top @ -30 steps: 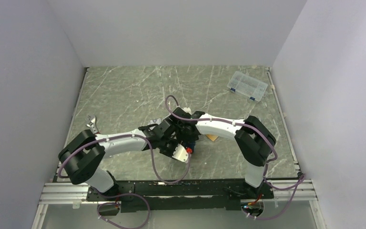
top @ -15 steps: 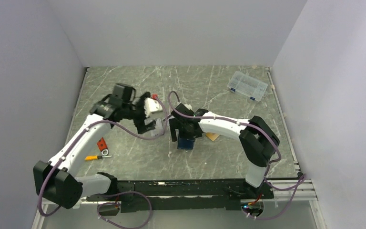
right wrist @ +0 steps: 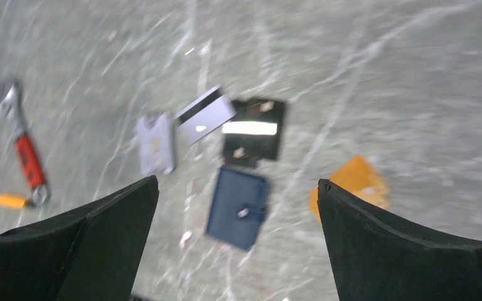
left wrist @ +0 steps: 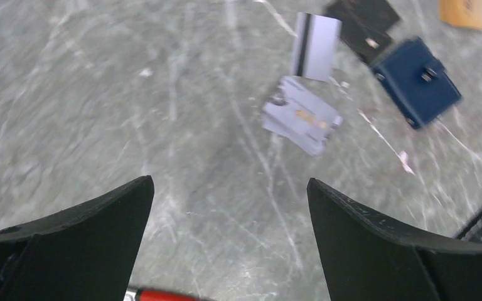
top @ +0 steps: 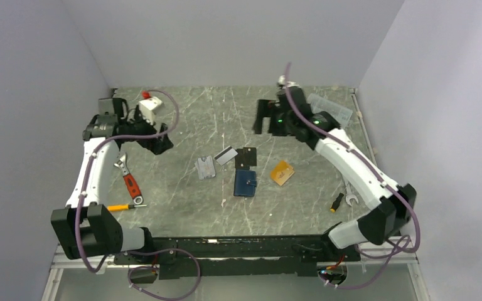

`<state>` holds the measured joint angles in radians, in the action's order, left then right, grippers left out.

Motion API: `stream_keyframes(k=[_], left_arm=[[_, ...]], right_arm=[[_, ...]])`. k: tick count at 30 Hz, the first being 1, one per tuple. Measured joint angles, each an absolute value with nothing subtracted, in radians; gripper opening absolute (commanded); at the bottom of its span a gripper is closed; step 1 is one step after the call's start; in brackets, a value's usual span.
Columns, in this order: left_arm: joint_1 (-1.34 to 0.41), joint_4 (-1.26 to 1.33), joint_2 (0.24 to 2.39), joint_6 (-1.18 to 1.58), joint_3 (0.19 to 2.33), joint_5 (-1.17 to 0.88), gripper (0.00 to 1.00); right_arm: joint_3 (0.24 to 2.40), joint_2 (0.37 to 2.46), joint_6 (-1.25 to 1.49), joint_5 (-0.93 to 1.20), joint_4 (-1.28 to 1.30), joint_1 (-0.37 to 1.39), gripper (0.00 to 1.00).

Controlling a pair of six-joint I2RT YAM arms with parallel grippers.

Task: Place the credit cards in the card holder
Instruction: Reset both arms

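The navy card holder [top: 245, 182] lies closed on the table's middle, its snap tab up [right wrist: 238, 207] [left wrist: 417, 81]. Left of it lie two credit cards: a grey one [top: 206, 167] [left wrist: 301, 115] and a silver one with a dark stripe [top: 226, 155] [left wrist: 315, 47]. An orange credit card [top: 282, 172] [right wrist: 349, 182] lies to the holder's right. My left gripper [top: 155, 139] [left wrist: 229, 188] hangs open at the back left, away from everything. At the back right my right gripper [top: 265, 118] [right wrist: 237, 180] is raised and open, with nothing in it.
A flat black rectangle [top: 246, 158] lies just behind the holder. A red-handled wrench [top: 130, 182] and a yellow screwdriver [top: 122, 207] lie at the left. A small wrench [top: 349, 199] lies at the right. A clear plastic box [top: 332, 111] sits at the back right, partly behind my right arm.
Both arms have swung away from the table's middle, the left to the back left, the right to the back right. Both grippers have opened. The holder and cards now lie uncovered.
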<state>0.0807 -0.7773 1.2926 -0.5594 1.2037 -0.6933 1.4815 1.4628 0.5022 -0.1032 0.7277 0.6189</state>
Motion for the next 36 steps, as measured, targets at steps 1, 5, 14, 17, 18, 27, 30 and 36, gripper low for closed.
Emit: stream_keyframes(k=[1, 5, 14, 17, 18, 27, 30, 36], left_arm=[[0.114, -0.762, 1.304, -0.541, 1.201, -0.697, 0.99], [0.27, -0.618, 1.318, -0.438, 1.114, -0.705, 0.99], [0.429, -0.233, 1.385, -0.233, 0.814, -0.683, 0.99], [0.43, -0.027, 1.383, -0.167, 0.685, -0.68, 0.99], [0.43, 0.047, 1.383, -0.151, 0.644, -0.679, 1.0], [0.428, 0.515, 1.336, -0.072, 0.384, -0.652, 0.99], [0.427, 0.606, 1.336, -0.033, 0.381, -0.65, 0.99], [0.406, 0.879, 1.34, 0.067, 0.284, -0.638, 0.99]], right_arm=[[1.458, 1.439, 0.498, -0.113, 0.714, 0.58, 1.0], [1.259, 1.336, 0.466, -0.205, 0.58, 0.39, 1.0], [0.695, 1.25, 0.332, -0.482, 0.126, 0.157, 1.0], [0.639, 1.278, 0.337, -0.567, -0.008, 0.08, 1.0], [0.62, 1.285, 0.336, -0.591, -0.065, 0.06, 1.0], [0.408, 1.314, 0.298, -0.597, -0.493, -0.021, 1.0], [0.369, 1.336, 0.281, -0.575, -0.595, -0.025, 1.0], [0.26, 1.362, 0.231, -0.509, -0.804, -0.025, 1.0]])
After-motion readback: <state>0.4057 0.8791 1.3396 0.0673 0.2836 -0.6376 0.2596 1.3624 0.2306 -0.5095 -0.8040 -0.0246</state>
